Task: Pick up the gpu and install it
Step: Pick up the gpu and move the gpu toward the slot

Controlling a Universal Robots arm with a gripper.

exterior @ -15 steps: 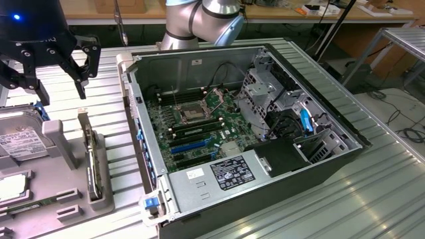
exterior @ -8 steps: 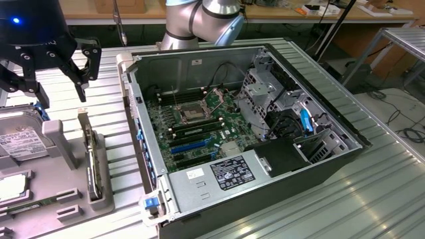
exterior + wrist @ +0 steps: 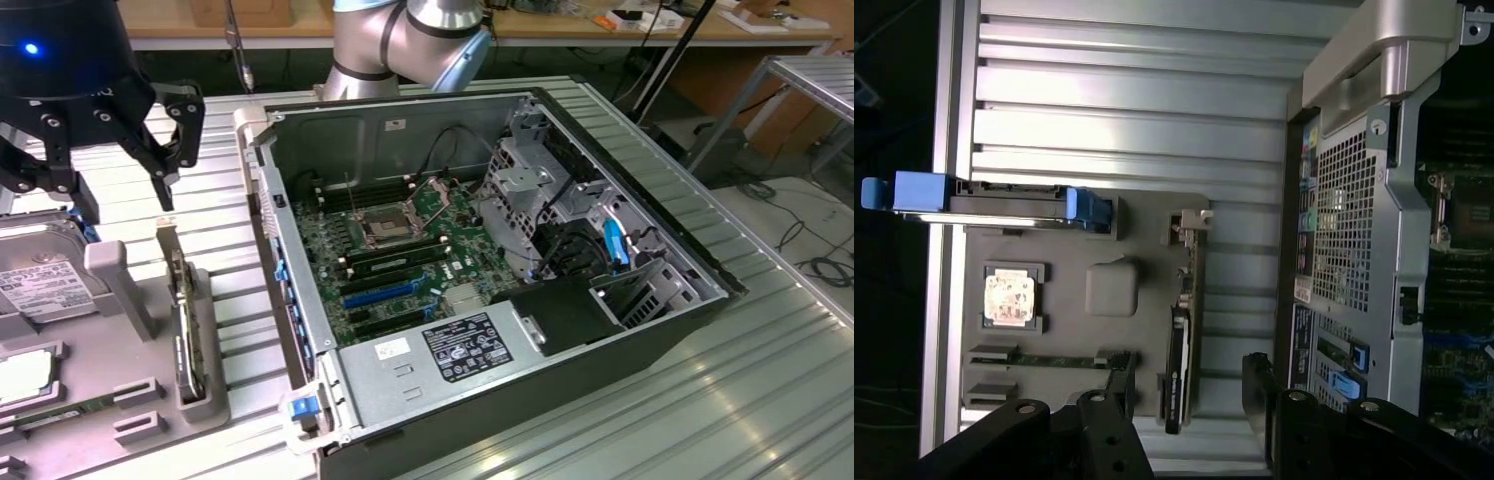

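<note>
**Gripper spread above gpu in tray; nothing held.**
Gripper (image 3: 123, 200): fingers (image 3: 1254, 385) set wide apart, empty, hanging over the gray tray (image 3: 127, 345) at the exterior view's left. Gpu (image 3: 184, 320): on edge in a tray slot, uninstalled; in the wrist view it sits in line with the gap between the fingers, touching neither. Same tray: hard drive (image 3: 34, 285), chip (image 3: 1011, 298), memory stick (image 3: 1044, 358). Case (image 3: 641, 330): open, lying on its side just beside the tray, motherboard (image 3: 400, 250) exposed.

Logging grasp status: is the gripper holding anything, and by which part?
Nothing held: the open gripper hangs above the gpu, standing on edge in its tray.
</note>
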